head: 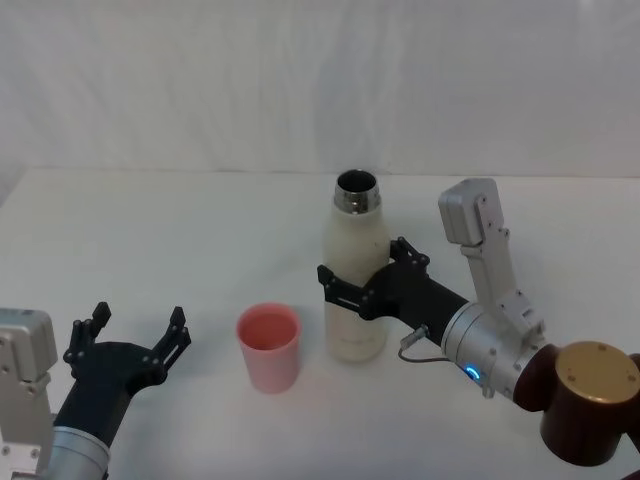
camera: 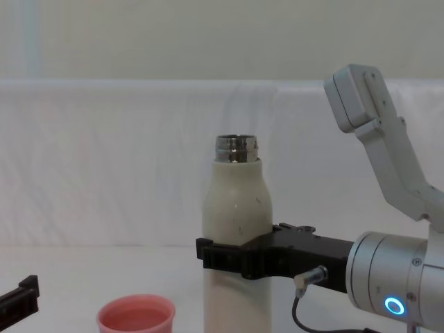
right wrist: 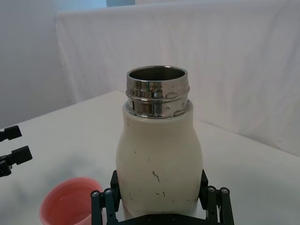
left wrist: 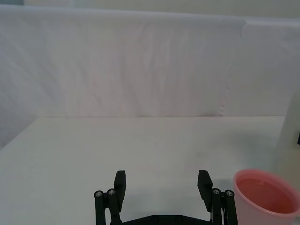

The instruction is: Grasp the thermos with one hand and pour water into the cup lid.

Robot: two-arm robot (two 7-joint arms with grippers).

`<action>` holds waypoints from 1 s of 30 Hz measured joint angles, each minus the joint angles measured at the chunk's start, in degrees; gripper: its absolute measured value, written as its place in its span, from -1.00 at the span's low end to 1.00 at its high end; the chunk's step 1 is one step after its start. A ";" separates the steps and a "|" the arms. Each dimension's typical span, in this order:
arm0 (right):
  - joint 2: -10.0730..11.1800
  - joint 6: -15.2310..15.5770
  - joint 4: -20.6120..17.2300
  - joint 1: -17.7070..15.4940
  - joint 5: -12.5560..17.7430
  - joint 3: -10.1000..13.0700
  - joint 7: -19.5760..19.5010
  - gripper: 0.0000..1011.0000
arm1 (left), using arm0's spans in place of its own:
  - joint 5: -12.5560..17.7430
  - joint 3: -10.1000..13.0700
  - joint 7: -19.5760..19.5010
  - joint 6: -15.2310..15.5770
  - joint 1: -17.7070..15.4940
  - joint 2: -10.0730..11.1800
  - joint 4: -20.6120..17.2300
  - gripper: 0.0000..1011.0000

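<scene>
Head view: my right gripper [head: 362,279] reaches in from the right and has its two black fingers closed around the middle of the thermos [head: 356,290], one finger on the near side of the body and one on the far side, both pressed against the cream wall. In the right wrist view the bottle's belly sits between those fingers [right wrist: 104,204] with no gap showing on either side. The thermos stands upright on the white table [head: 180,240], its long axis vertical and its open steel neck pointing straight up; the cap is off and the mouth is dark inside. I can read no brand, label or writing on it, only small dark specks on the body.

The cup lid [head: 268,346] stands upright, mouth up, on the table just to the left of my right gripper, close to the bottle's base but not touching it.

My left gripper [head: 128,343] rests low at the left, farther left of the cup, fingers spread wide apart and holding nothing.
</scene>
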 joint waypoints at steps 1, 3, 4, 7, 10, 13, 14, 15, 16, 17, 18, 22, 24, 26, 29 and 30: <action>0.09 -0.04 0.01 0.00 0.11 -0.07 -0.04 0.89 | 0.00 0.00 0.00 0.00 0.00 0.00 0.00 0.98; 0.26 -0.14 0.08 0.02 0.34 -0.24 -0.13 0.89 | 0.00 0.00 0.00 0.00 0.00 0.00 0.00 0.98; 0.34 -0.18 0.11 0.04 0.43 -0.33 -0.15 0.89 | 0.00 0.00 0.00 0.00 0.00 0.00 0.00 0.98; 0.72 -0.40 0.24 0.15 0.92 -0.80 -0.42 0.89 | 0.00 0.00 0.00 0.00 0.00 0.00 0.00 0.98; 1.00 -0.50 0.26 0.20 1.27 -1.14 -0.73 0.89 | 0.00 0.00 0.00 0.00 0.00 0.00 0.00 0.98; 1.32 -0.58 0.32 0.28 1.65 -1.51 -1.00 0.89 | 0.00 0.00 0.00 0.00 0.00 0.00 0.00 0.98; 1.38 -0.59 0.32 0.30 1.76 -1.59 -1.11 0.89 | 0.00 0.00 0.00 0.00 0.00 0.00 0.00 0.98; 1.52 -0.60 0.33 0.33 1.93 -1.75 -1.30 0.89 | 0.00 0.00 0.00 0.00 0.00 0.00 0.00 0.98; 1.58 -0.61 0.33 0.33 2.01 -1.82 -1.36 0.89 | 0.00 0.00 0.00 0.00 0.00 0.00 0.00 0.98; 1.64 -0.61 0.33 0.33 2.10 -1.89 -1.44 0.89 | 0.00 0.00 0.00 0.00 0.00 0.00 0.00 0.98; 1.64 -0.61 0.33 0.33 2.10 -1.89 -1.44 0.89 | 0.00 0.00 0.00 0.00 0.00 0.00 0.00 0.98; 2.10 -0.70 0.28 0.37 2.65 -2.31 -1.91 0.89 | 0.00 0.00 0.00 0.00 0.00 0.00 0.00 0.98; 2.40 -0.79 0.27 0.41 3.09 -2.62 -2.18 0.89 | 0.00 0.00 0.00 0.00 0.00 0.00 0.00 0.98; 2.58 -0.80 0.27 0.41 3.33 -2.79 -2.29 0.89 | 0.00 0.00 0.00 0.00 0.00 0.00 0.00 0.98; 2.87 -0.79 0.27 0.46 3.79 -3.10 -2.54 0.89 | 0.00 0.00 0.00 0.00 0.00 0.00 0.00 0.98; 2.93 -0.80 0.27 0.47 3.89 -3.16 -2.60 0.89 | 0.00 0.00 0.00 0.00 0.00 0.00 0.00 0.98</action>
